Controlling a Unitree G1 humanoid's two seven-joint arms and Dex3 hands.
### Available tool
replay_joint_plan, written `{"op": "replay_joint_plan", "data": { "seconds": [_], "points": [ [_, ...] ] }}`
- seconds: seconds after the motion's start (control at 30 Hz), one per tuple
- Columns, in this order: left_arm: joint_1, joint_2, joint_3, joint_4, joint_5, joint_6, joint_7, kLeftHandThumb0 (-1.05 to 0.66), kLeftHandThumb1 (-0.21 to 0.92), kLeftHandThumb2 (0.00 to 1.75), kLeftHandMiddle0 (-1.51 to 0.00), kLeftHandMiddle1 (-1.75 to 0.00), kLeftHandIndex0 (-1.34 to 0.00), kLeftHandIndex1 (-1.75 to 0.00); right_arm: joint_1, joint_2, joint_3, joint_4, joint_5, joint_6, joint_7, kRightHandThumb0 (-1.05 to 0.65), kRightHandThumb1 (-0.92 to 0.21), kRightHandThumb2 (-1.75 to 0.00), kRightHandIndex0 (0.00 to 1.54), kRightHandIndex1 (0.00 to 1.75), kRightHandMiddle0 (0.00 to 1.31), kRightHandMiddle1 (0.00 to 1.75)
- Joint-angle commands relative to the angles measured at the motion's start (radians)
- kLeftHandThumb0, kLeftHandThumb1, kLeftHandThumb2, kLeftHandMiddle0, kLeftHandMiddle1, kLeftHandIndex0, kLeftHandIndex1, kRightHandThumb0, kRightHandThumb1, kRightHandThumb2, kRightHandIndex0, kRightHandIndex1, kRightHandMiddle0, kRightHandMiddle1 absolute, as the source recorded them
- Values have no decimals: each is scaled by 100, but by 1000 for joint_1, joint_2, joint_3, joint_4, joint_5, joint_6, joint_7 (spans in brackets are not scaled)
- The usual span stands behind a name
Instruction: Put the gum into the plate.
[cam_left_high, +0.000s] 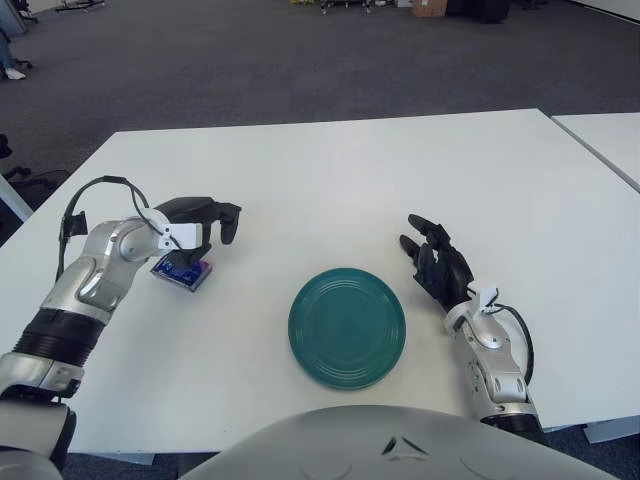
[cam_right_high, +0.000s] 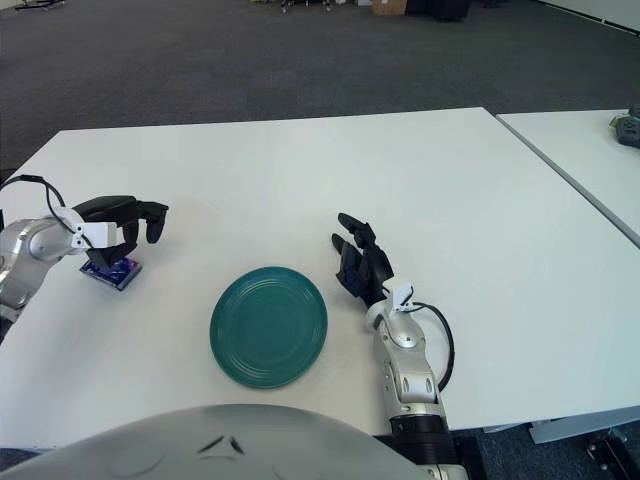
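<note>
A broad white table (cam_left_high: 330, 170) fills the near scene. To the right, a second white table (cam_left_high: 605, 135) sits just beside it. Beyond, grey carpet floor (cam_left_high: 250, 60) stretches far back, with a cardboard box (cam_left_high: 425, 8) at the far edge.

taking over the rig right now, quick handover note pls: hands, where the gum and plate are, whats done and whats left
Left robot hand: over the gum pack, fingers bent but not around it; a firm grasp is not evident.
Right robot hand: open, idle, right of the plate.
Gum pack: blue, flat on the white table, left of the plate.
Plate: green, holds nothing, near the front edge at centre.
Done: nothing delivered yet.
Left: secure the gum, carry it right, set it in the plate.
</note>
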Motion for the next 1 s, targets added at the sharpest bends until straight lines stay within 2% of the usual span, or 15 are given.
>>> {"op": "replay_joint_plan", "data": {
  "seconds": [0.0, 0.63, 0.97],
  "points": [
    [3, 26, 28, -58, -17, 36, -37, 0, 18, 133, -82, -127, -64, -175, 44, -2, 2, 59, -7, 50, -5, -77, -92, -88, 36, 1, 0, 65],
    [26, 21, 73, -137, -56, 77, -47, 0, 18, 131, -83, -124, -64, -175, 35, 10, 10, 73, -15, 56, -34, -77, -92, -86, 31, 0, 0, 66],
    [25, 38, 74, -176, -37, 92, -55, 0, 19, 130, -82, -125, -64, -175, 35, 12, 15, 80, -26, 40, -42, -79, -92, -85, 32, 1, 0, 68]
  ]
}}
